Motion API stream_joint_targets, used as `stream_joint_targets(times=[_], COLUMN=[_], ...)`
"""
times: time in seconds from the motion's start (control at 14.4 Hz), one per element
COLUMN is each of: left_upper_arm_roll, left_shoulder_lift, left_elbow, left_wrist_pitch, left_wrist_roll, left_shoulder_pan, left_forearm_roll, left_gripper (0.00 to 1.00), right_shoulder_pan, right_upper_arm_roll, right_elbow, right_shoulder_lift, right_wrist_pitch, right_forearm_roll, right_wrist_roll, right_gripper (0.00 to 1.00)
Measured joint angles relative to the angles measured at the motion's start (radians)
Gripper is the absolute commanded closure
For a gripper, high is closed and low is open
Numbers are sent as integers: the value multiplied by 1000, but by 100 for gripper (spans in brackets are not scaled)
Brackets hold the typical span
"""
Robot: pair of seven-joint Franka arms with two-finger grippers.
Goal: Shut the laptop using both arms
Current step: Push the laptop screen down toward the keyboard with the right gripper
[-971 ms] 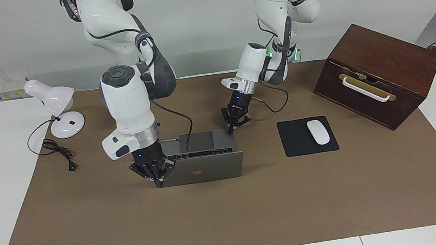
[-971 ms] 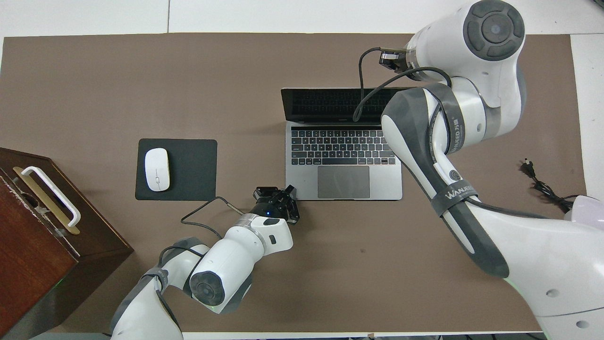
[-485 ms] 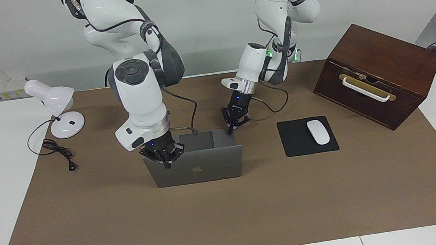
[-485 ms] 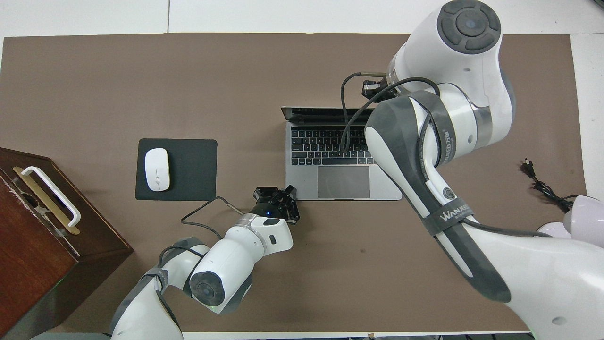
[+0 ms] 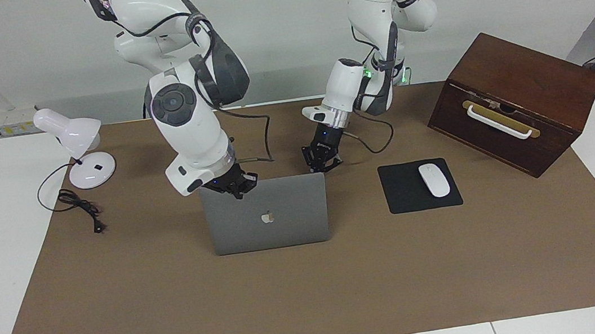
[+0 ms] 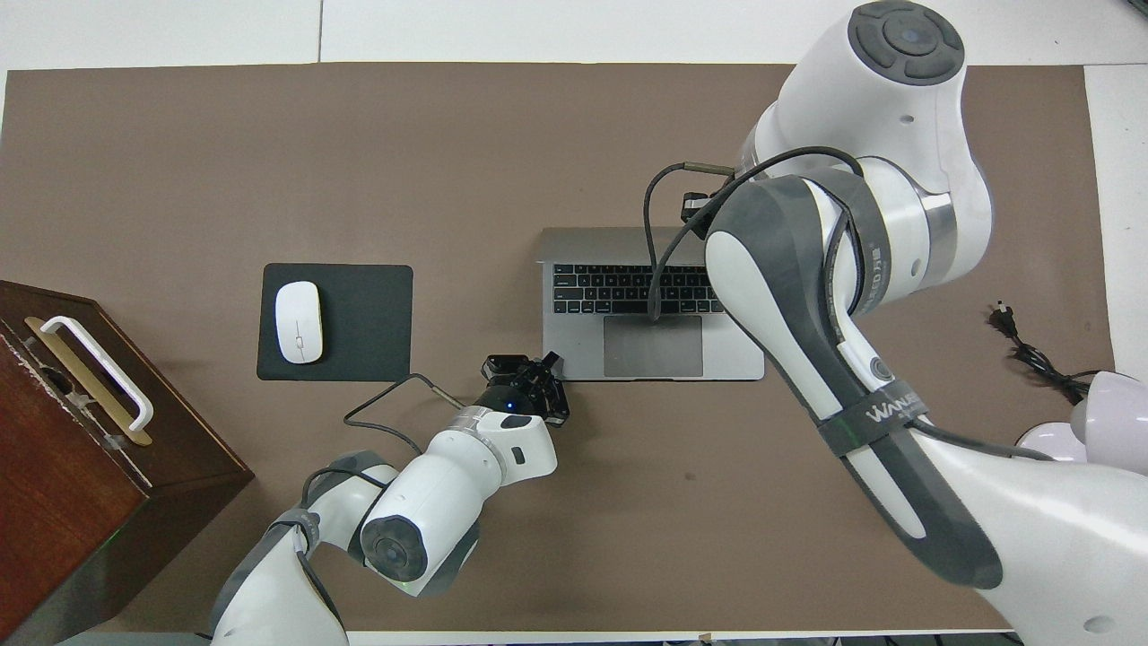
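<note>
Two risks show in the facing view: the right claw, fingertips together, presses the laptop lid's upper edge and could slip off, while the left claw, also together, steadies the base corner. Mid-tabletop, its silver lid leans toward the robots. From overhead, the lid covers part of the black keys, trackpad showing.

right gripper: hidden overhead by its own arm
laptop keyboard: hidden in facing view by lid
wooden box: cut by overhead edge
</note>
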Motion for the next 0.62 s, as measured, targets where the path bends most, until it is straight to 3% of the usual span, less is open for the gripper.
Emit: stream_joint_targets(times=[0.62], left_upper_arm_roll=[1], left_shoulder_lift=[0], left_elbow=[0], left_wrist_pitch=[0], left_wrist_roll=[0], left_shoulder_pan=[-1], left_forearm_roll=[0], left_gripper=[100], right_shoulder_pan=[-1], right_upper_arm_roll=[2], right_elbow=[-182], right_shoulder_lift=[-34], right_wrist_pitch=[155], right_forearm_roll=[0], right_wrist_roll=[0], right_gripper=[100])
